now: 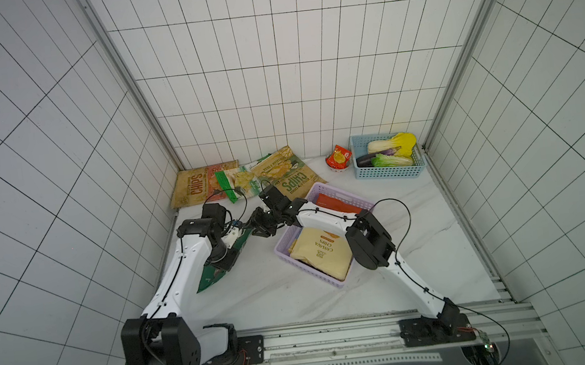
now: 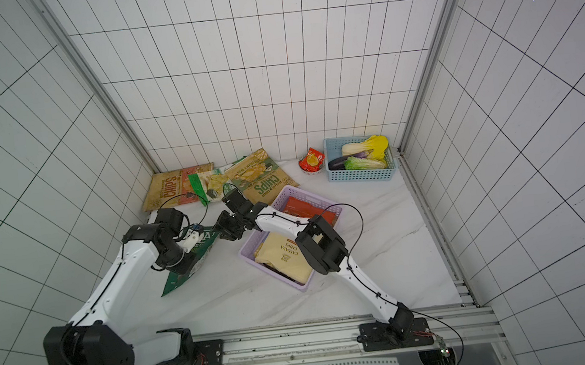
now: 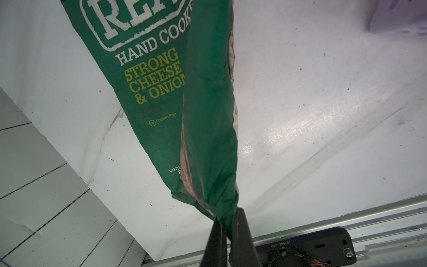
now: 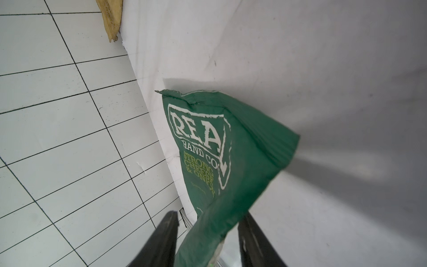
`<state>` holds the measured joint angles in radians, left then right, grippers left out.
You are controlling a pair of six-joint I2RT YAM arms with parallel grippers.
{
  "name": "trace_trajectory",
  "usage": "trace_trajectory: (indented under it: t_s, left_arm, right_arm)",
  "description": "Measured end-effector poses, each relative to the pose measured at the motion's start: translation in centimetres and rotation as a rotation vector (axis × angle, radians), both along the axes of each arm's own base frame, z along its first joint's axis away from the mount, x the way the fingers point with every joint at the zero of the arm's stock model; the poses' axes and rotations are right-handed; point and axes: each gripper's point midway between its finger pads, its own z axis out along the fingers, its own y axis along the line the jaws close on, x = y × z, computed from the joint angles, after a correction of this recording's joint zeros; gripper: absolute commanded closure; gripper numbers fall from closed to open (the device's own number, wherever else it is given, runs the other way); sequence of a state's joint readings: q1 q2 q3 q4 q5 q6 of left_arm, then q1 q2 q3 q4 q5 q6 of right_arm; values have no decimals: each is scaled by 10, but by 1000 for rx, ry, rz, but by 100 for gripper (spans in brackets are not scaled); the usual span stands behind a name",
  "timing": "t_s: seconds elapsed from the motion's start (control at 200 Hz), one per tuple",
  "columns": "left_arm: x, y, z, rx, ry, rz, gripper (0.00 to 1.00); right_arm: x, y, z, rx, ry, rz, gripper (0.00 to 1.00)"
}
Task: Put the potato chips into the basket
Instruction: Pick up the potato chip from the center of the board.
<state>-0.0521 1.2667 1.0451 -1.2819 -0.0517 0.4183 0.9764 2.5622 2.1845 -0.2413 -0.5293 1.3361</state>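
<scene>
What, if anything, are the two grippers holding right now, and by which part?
The left gripper pinches the dark green REAL chip bag by a bottom corner; the right gripper straddles the bag nearer its top, jaws open, not gripping.

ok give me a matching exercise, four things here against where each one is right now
Things:
1 REAL chips bag
2 cassava chips bag
3 eggplant
4 red-orange snack packet

Places:
A in the light blue basket
B pinched in the left gripper
C outside, next to the light blue basket
D in the lilac basket

Pairs: 1-B, 2-D, 3-A, 4-C
</scene>
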Motion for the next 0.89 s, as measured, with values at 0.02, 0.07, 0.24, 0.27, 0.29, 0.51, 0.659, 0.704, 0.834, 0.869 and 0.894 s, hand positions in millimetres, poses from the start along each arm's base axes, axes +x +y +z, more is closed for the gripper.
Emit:
trace_trajectory:
  t_s: [0.02,0.07,0.24,0.27,0.29,0.51,0.659,0.704,0.834,0.869,0.894]
  left_arm:
    - [0,0,0,0,-1,0,100]
    - [0,0,1,0,-5,0,100]
    - [-1,0,4,0,-16,0,100]
    - [-1,0,4,0,-17,0,100]
    - [-1,0,4,0,-18,0,100]
    - [-3,-1,13,-10,-27,-6,100]
    - [-1,-7,36,-35,-82,-25,100]
    - [-1,-8,44,-41,-101,-31,100]
    - [-2,-10,69,-54,-150,-46,100]
    - [-2,-11,77,-57,-166,-49,100]
    - [-2,-11,84,-58,-179,-51,100]
  right_arm:
    - [0,1,-1,2,1,-2,60]
    - [2,2,-6,4,5,-9,61]
    - [5,3,-23,-6,21,-26,87]
    - [6,3,-24,-7,24,-29,93]
    - [6,2,-24,-7,23,-30,98]
    - [16,10,-8,63,-17,-34,100]
    - [24,9,15,113,-54,-23,100]
    - [26,9,27,131,-72,-18,100]
    - [31,4,82,201,-149,-4,100]
    - [32,2,100,224,-178,0,100]
    - [33,0,113,239,-199,2,100]
